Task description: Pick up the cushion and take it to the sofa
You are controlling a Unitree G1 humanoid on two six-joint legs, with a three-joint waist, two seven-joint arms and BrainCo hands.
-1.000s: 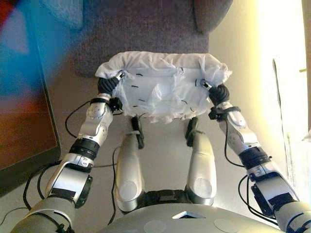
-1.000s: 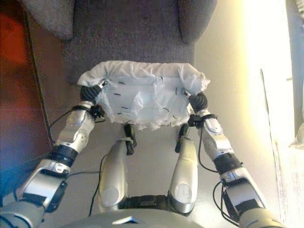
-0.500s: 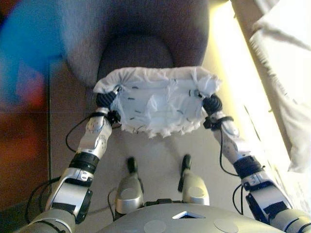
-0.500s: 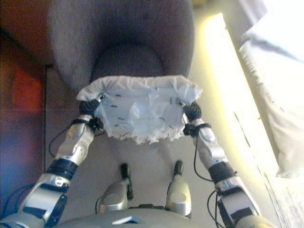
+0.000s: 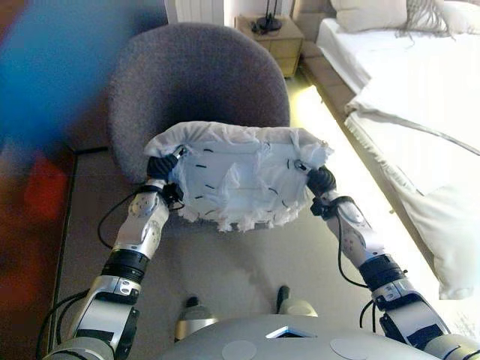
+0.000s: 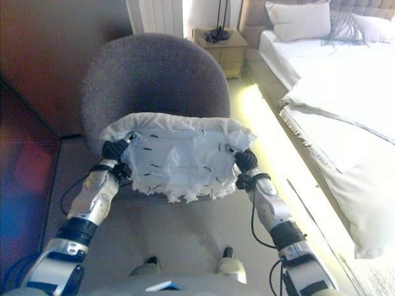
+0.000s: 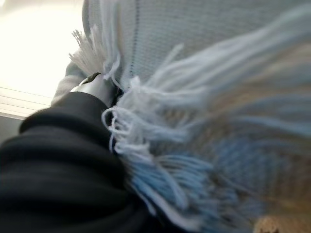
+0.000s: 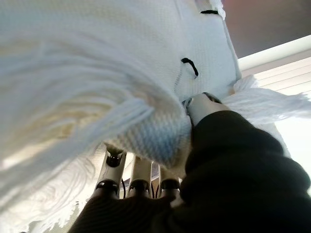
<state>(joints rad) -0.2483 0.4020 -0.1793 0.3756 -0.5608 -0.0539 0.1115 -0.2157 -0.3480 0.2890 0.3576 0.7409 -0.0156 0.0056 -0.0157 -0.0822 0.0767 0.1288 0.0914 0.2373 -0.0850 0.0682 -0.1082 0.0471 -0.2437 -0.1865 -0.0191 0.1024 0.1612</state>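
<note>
While held up between both hands, the white fringed fabric cushion hangs before the grey round upholstered armchair; left hand and right hand fingers clamp its side edges.

The cushion is hanging in the air just in front of the sofa — a white, rumpled pillow with a fringed lower edge and short dark stitches scattered over its face. It is lying roughly level, its far edge overlapping the seat front. The sofa is standing beyond it — a rounded grey upholstered tub seat with a curved back.
</note>
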